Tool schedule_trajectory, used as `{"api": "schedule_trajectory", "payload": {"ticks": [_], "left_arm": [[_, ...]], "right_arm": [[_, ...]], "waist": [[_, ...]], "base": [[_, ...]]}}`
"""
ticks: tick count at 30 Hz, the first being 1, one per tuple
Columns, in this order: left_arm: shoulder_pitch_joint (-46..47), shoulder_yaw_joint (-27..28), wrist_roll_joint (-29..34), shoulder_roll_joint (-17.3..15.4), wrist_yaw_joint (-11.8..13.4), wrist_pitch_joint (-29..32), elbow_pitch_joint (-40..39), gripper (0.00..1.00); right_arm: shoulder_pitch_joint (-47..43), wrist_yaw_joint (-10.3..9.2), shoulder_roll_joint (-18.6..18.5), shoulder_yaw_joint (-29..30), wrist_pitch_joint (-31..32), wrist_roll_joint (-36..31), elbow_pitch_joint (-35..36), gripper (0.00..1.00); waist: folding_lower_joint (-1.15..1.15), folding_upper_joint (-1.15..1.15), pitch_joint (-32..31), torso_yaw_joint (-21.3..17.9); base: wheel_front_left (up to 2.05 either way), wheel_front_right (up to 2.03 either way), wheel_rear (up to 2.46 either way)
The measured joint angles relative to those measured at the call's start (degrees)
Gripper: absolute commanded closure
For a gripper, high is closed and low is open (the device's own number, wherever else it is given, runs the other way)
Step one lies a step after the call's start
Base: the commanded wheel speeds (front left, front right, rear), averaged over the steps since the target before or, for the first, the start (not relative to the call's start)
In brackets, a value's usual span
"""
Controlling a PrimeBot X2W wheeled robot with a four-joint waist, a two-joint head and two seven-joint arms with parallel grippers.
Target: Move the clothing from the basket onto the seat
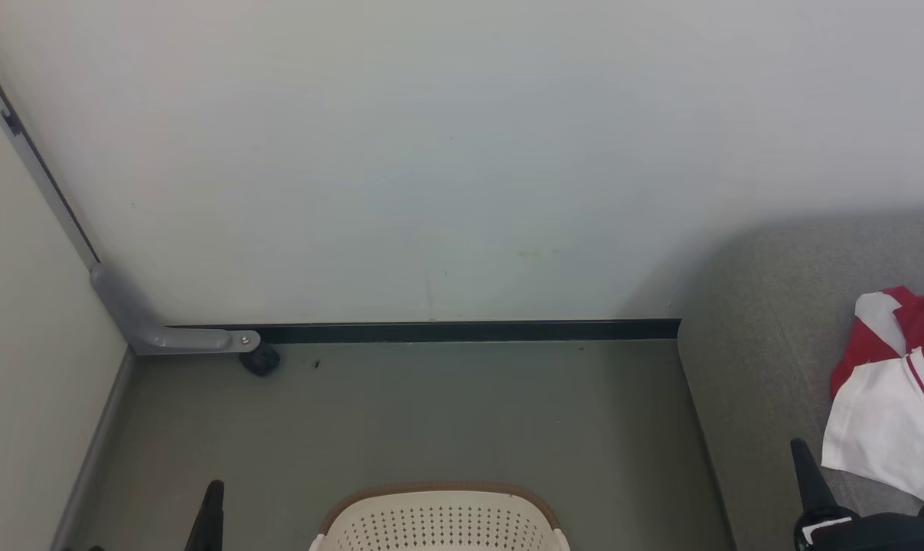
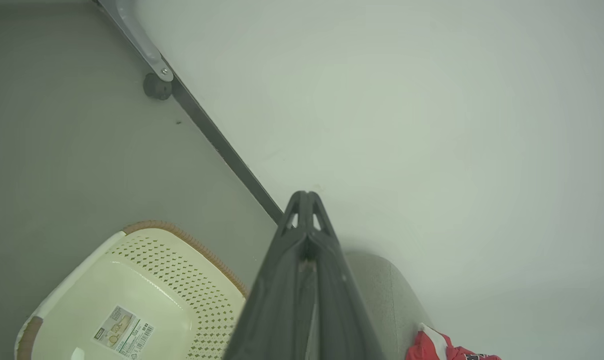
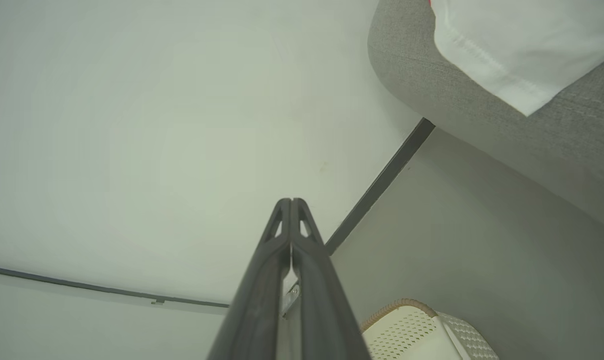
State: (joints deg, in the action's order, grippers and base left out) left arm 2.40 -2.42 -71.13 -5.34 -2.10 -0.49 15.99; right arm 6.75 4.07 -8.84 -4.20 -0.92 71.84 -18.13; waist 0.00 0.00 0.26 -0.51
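Clothing (image 1: pixel 890 398) is lying on the sofa (image 1: pixel 760 321), and the basket (image 2: pixel 181 270) is looking empty from what's showing. Both the left pincer (image 2: pixel 307 195) and right pincer (image 3: pixel 291 201) are sitting pressed together, holding nothing. I'm thinking: peek deeper into the basket, keep the right one off the clothing.

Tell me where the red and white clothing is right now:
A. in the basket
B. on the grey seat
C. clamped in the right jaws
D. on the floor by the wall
B: the clothing lies spread on the seat, and the part of the basket interior that shows in the left wrist view holds no fabric.
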Motion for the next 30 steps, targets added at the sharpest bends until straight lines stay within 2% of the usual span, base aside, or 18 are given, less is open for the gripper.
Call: {"api": "schedule_trajectory", "payload": {"ticks": [30], "left_arm": [[1.3, 6.4, -17.8, 2.4, -4.5, 6.0, 0.8, 1.0]], "right_arm": [[-0.5, 2.31, 5.3, 10.2, 6.3, 17.3, 0.4, 1.0]], "waist": [[0.0, 0.0, -0.1, 0.5]], "base": [[0.0, 0.0, 0.0]]}}
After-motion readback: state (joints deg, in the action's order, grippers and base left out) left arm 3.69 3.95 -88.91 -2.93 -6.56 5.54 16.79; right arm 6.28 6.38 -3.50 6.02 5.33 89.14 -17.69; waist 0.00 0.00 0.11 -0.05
